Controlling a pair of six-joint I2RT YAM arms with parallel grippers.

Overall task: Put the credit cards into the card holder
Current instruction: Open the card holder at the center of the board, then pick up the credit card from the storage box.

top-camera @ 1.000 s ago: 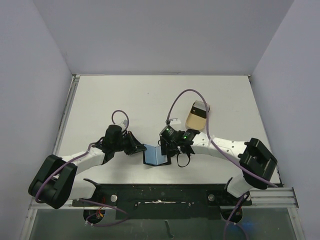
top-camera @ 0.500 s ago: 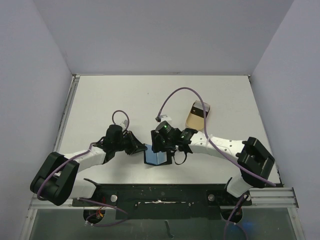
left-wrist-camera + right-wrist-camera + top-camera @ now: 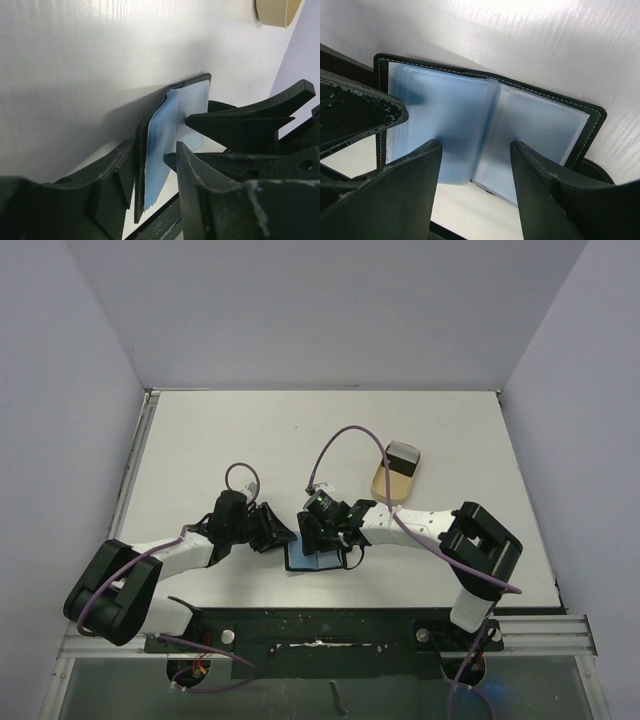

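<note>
The card holder lies open near the table's front edge, black outside with bluish panels inside. My left gripper is at its left side. In the left wrist view the jaws stand open around the raised left cover, with a gap showing beside the blue sleeves. My right gripper is open above the holder, one fingertip on each side of the fold. The credit cards seem to lie in the beige tray: something dark and tan, too small to tell apart.
The beige oval tray stands right of centre, behind the right forearm. A purple cable loops up from the right wrist. Grey walls close in the white table on three sides. The black mounting rail runs along the near edge.
My left jaws have opened off the holder's left cover. The right gripper has moved left over the holder and its fingers now rest on the blue panels.
</note>
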